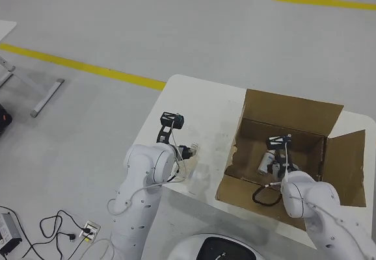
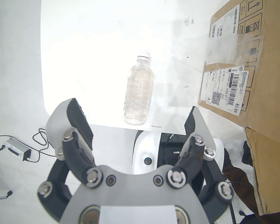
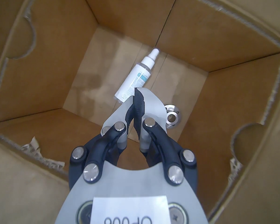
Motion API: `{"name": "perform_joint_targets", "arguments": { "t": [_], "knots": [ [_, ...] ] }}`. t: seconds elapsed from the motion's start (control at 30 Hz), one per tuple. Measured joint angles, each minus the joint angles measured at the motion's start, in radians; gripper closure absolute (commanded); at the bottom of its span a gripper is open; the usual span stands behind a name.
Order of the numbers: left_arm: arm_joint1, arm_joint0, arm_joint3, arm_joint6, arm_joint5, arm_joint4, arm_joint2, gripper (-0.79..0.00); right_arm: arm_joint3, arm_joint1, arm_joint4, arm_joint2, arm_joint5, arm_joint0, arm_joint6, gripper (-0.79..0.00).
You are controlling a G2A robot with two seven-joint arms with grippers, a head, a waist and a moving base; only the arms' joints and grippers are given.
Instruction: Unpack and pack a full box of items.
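Where the open cardboard box stands on the white counter, a white spray bottle lies on its floor, with a small metal ring near it. The right gripper hangs inside the box, its fingers clenched on nothing. Beside the box, a clear plastic bottle lies on the counter beneath the left gripper, fingers released wide.

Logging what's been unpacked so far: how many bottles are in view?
2. A clear bottle is on the table beside the box; a white spray bottle lies on the box's floor. The right gripper might hide more there.
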Motion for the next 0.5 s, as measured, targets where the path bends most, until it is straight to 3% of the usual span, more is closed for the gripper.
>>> {"name": "perform_joint_targets", "arguments": {
  "t": [0.2, 0.5],
  "knots": [
    [0.000, 0.000, 0.000, 0.000, 0.000, 0.000, 0.000, -0.785, 0.179, -0.058, 0.106, -0.044, 0.056, 0.083, -0.038, 0.000],
    [0.000, 0.000, 0.000, 0.000, 0.000, 0.000, 0.000, -0.785, 0.368, -0.130, 0.183, -0.095, 0.041, 0.187, -0.099, 0.000]
  ]
}}
